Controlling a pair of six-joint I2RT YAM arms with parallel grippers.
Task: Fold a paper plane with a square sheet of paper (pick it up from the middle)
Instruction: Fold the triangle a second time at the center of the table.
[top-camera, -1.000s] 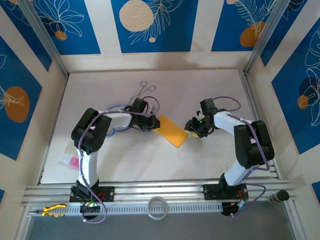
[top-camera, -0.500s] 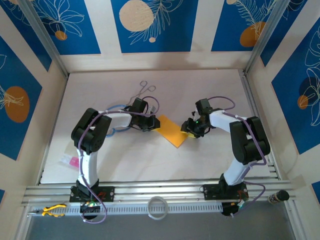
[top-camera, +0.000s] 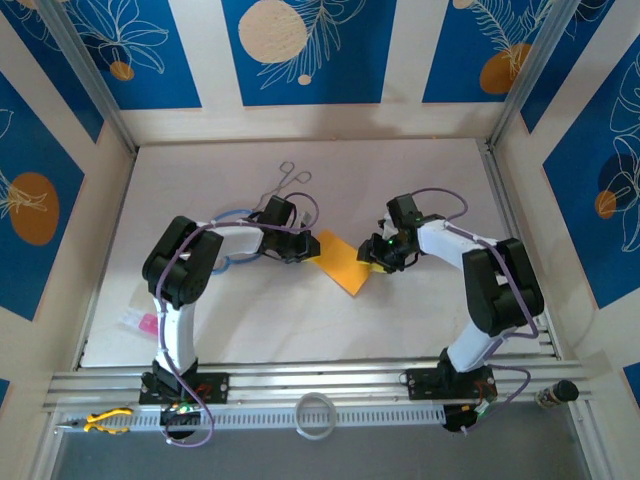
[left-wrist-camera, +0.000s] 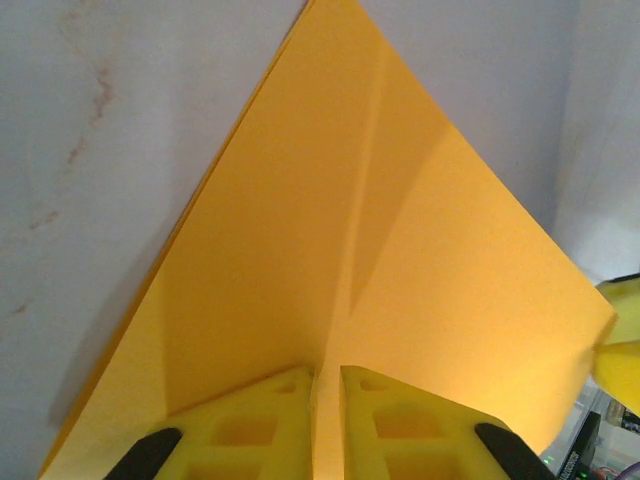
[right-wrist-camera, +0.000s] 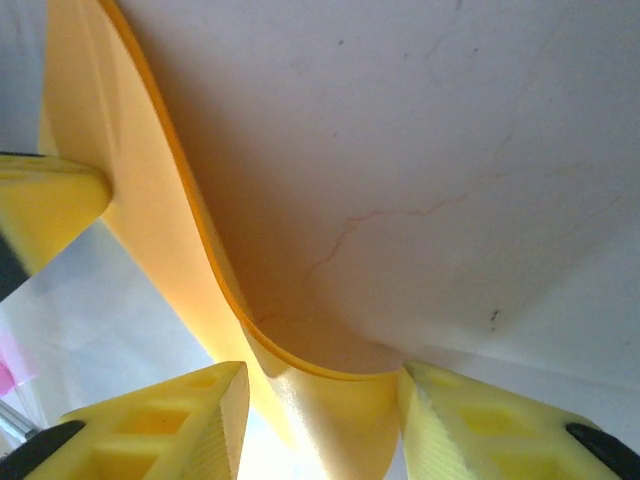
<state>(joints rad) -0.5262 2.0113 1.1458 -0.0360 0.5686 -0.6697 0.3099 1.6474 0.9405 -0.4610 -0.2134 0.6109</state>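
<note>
Leftward went my right jaws, now apart astride the orange sheet's (top-camera: 343, 262) curled edge, hiding its right corner; left jaws clamp its fold. Scissors (top-camera: 289, 178) lie farther off.

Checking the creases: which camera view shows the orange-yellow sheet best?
Left wrist: the sheet is seen close up, its centre crease and folded flaps plain. Top external shows it small and diamond-shaped, with no creases readable; right wrist catches its curled edge side-on.
</note>
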